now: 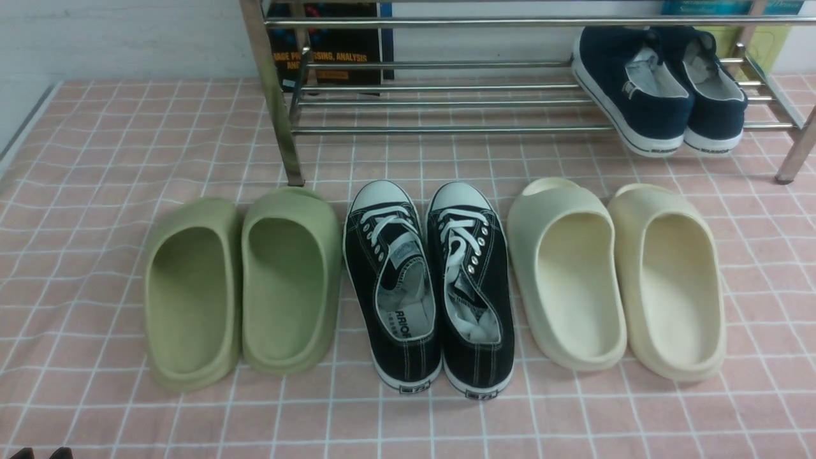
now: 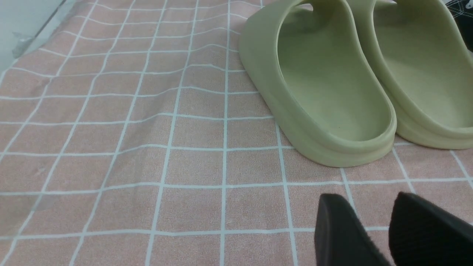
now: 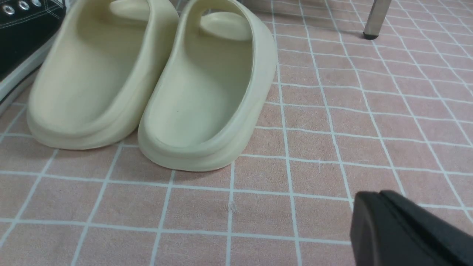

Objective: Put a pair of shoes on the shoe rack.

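Observation:
The two dark navy slip-on shoes (image 1: 660, 89) with white soles stand side by side on the lower bars of the silver metal shoe rack (image 1: 446, 102), at its right end, heels toward me. My left gripper (image 2: 367, 202) hovers low over the pink cloth beside the green slides, its black fingers (image 2: 340, 229) apart and empty. Its tips show at the front view's bottom left corner (image 1: 41, 454). My right gripper (image 3: 380, 196) is low over the cloth near the cream slides, its fingers pressed together and empty. It does not show in the front view.
On the pink checked cloth (image 1: 95, 159) in front of the rack stand a pair of green foam slides (image 1: 242, 287), black lace-up sneakers (image 1: 427, 287) and cream foam slides (image 1: 618, 274). A rack leg (image 3: 375, 18) stands beyond the cream slides (image 3: 147, 81). A dark book (image 1: 331, 51) leans behind the rack.

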Motion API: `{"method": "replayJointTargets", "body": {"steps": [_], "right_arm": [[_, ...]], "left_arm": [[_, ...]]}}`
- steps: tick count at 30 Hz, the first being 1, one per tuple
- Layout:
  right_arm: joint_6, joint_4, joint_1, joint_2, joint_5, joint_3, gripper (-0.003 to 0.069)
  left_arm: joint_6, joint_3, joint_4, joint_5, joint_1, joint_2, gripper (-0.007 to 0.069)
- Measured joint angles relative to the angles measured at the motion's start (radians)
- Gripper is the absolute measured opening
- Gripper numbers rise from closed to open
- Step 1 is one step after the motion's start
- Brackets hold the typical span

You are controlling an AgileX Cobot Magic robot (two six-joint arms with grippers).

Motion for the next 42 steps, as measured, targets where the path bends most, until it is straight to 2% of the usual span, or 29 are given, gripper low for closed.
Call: {"method": "replayJointTargets", "body": {"steps": [7,42], "right_arm": [[0.079,0.004,0.0,0.0,0.0,0.0,-0.0019],[0.081,0.007,0.0,0.0,0.0,0.0,-0.0006]], "left_arm": [[0.0,0.0,0.0,0.0,0.0,0.0,0.024],[0.0,0.0,0.0,0.0,0.0,0.0,0.024]]}}
